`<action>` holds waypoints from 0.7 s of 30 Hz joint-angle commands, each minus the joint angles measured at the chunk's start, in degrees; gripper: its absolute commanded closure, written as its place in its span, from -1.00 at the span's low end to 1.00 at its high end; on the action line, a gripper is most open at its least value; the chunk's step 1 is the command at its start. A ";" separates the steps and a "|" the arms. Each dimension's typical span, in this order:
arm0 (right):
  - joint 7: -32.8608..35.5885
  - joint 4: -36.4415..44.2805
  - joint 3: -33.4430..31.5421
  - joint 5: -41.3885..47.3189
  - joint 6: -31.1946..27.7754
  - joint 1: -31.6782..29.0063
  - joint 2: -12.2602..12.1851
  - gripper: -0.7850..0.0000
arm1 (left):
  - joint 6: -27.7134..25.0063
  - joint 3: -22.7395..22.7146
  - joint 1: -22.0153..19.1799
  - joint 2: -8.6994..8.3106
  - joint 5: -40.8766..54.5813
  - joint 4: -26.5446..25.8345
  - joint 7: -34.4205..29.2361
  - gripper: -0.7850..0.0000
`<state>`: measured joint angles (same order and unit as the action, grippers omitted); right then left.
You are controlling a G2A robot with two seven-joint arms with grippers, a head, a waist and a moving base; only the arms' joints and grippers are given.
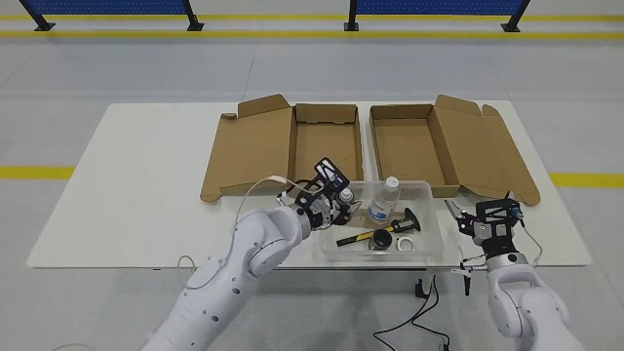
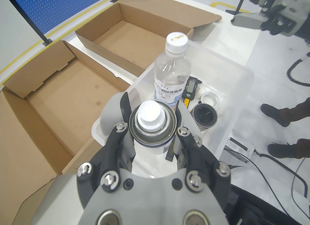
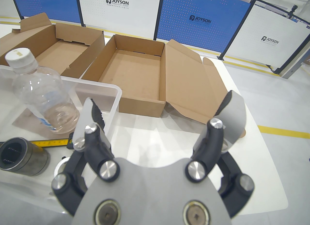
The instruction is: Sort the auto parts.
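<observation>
Left gripper (image 2: 152, 112) sits at the 9 o'clock end of the clear plastic bin (image 1: 414, 184). Its fingers (image 2: 124, 109) are closed on the upper body of a metal spray can (image 2: 155, 138) with a white nozzle, one on each side. The can stands upright inside the bin; I cannot tell whether its base touches the bin floor. A clear bottle (image 1: 387, 198) with a white cap stands upright at roughly 2 o'clock from the can, near it. A yellow-and-black digital caliper (image 1: 375, 234) lies flat at 6 o'clock from the bottle. A steel linear bearing (image 2: 205, 116) and a white ring (image 2: 210, 97) lie just beside the caliper, toward the bin's 5 o'clock corner. Right gripper (image 3: 159, 105) is over the bare white table (image 1: 146, 185), just beside the bin's 3 o'clock wall. Its fingers are spread wide and hold nothing. Two open cardboard boxes lie side by side at 12 o'clock from the bin, left box (image 1: 327, 141) and right box (image 1: 405, 146), flaps folded outward.
</observation>
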<state>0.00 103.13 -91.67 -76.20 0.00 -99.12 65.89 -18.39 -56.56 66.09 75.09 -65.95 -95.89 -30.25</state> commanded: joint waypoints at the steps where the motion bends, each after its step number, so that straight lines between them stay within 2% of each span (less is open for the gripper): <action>1: 0.00 0.00 0.00 0.00 0.00 0.00 0.00 -1.00 | -0.25 -1.81 1.26 -0.34 2.27 -2.89 -0.99 1.00; 8: 0.00 0.00 0.00 0.00 0.00 0.00 0.00 -1.00 | -2.60 -7.51 3.78 -1.54 7.96 -12.15 -6.81 1.00; 21: 0.00 0.00 0.00 0.00 0.00 0.00 0.00 -1.00 | -9.31 -15.86 7.81 -3.85 20.02 -20.82 -18.72 1.00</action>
<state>0.00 103.13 -91.67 -76.20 0.00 -99.12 65.89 -26.83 -71.96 73.58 71.43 -46.68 -116.15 -48.18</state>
